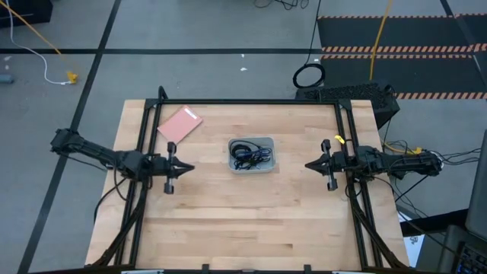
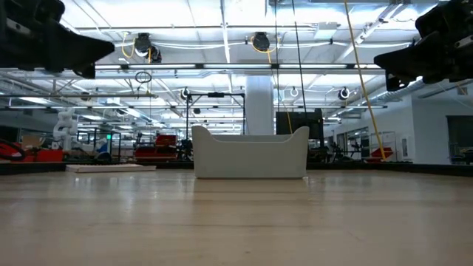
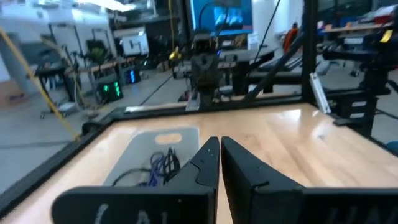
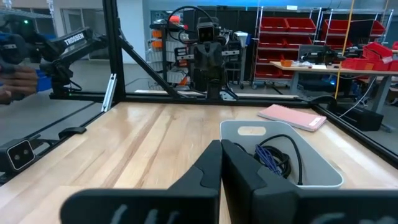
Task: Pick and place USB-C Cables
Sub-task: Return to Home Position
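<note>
The USB-C Cables (image 1: 247,156) lay in the gray bin (image 1: 266,168). Empty, the left pincer (image 1: 186,168) (nine o'clock) and right pincer (image 1: 310,164) (three) were pressed together; springy coils might spill over the rim.

Left gripper (image 1: 189,168) hangs at nine o'clock, fingers pressed together, pointing toward three. Right gripper (image 1: 308,164) at three o'clock faces it, likewise closed.
</note>
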